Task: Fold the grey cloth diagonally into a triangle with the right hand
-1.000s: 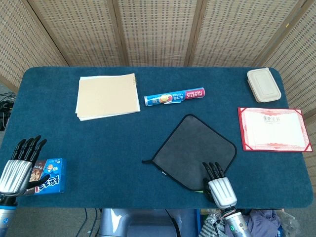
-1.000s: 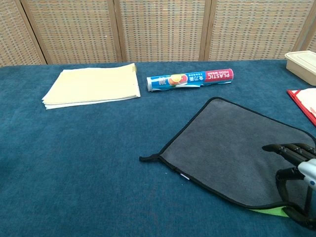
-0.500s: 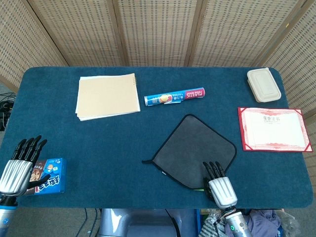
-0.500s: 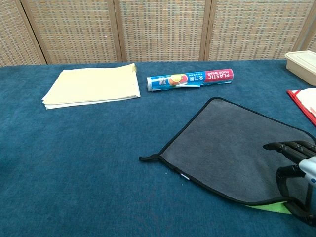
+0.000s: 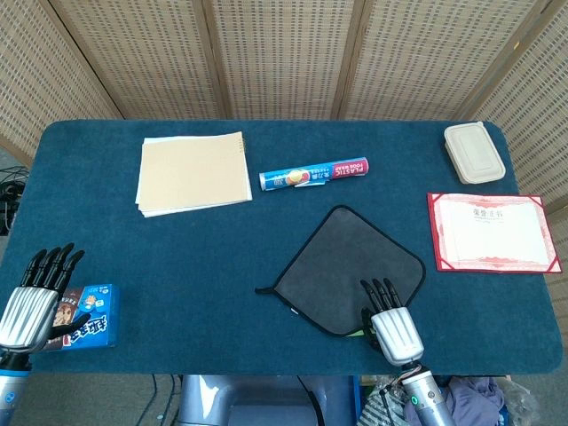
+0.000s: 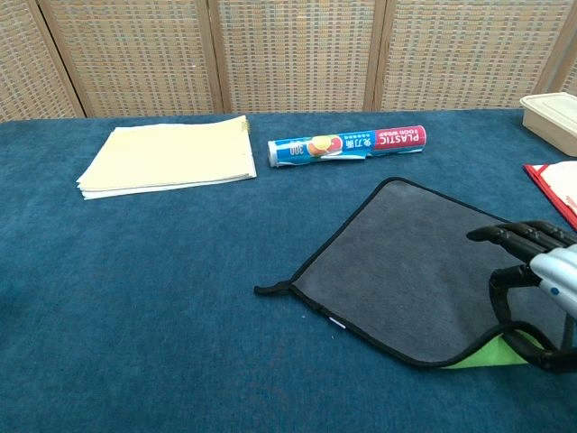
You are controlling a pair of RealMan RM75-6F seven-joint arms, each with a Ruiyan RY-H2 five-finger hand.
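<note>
The grey cloth [image 5: 348, 266] with a black hem lies spread as a diamond on the blue table; it also shows in the chest view [image 6: 410, 266]. Its near corner is lifted, showing a green underside [image 6: 487, 354]. My right hand [image 5: 393, 325] is at that near corner, also seen at the right edge of the chest view [image 6: 534, 284], with fingers over the cloth and thumb under the raised edge, pinching it. My left hand [image 5: 34, 302] hovers with fingers spread at the near left, holding nothing.
A blue snack box [image 5: 86, 327] lies beside the left hand. A stack of tan paper [image 5: 193, 172] and a plastic wrap roll [image 5: 314, 173] lie further back. A beige lidded container [image 5: 475, 153] and a red-edged certificate [image 5: 491, 232] sit at the right.
The right hand has risen and moved forward slightly, lifting the cloth's near corner so that more green underside shows. The left hand has not moved.
</note>
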